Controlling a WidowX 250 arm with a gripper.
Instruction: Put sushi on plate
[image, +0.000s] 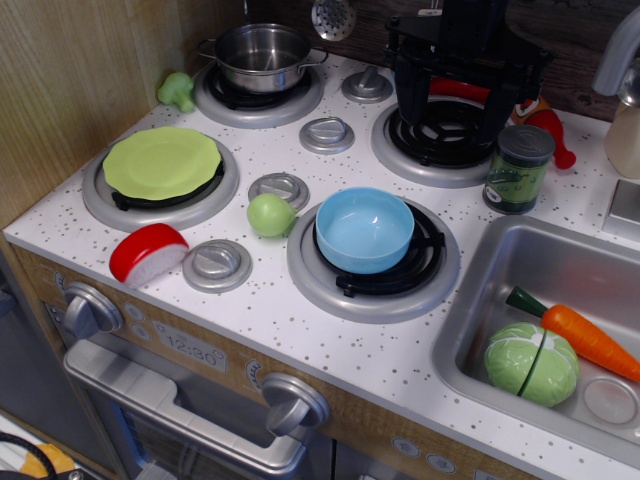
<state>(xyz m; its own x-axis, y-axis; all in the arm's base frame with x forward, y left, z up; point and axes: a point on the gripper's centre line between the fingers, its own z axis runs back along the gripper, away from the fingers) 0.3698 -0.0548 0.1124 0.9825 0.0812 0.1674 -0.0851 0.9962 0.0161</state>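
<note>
- While the toy kitchen bench (300, 320) is read from its left edge, the first thing met is a small green broccoli-like piece (176, 90) by the wooden wall.
- Next comes the lime-green plate (161, 160), lying flat on the front-left burner (115, 205) and empty.
- Just in front of that burner, near the bench's front edge, lies the sushi (148, 254): red domed top tipped up and to the left, white base facing down and to the right. Its long axis runs on a diagonal, lower-left to upper-right.
- The plate is near the sushi, directly behind it, so I judge the carry to be a brief lift and move towards the back.
- A steel pot (262, 55) sits on the back-left burner; a light green ball (270, 215) rests between the knobs.
- The light blue bowl (364, 229) stands on the front-right burner.
- The black gripper (462, 60) hangs over the back-right burner; the sushi lies well apart from it, forward and far to the left. Its fingers are dark, but I can tell that they stand wide open and hold nothing.
- A green can (517, 168) stands by the sink (480, 290), which holds a cabbage (531, 363) and a carrot (585, 335).
</note>
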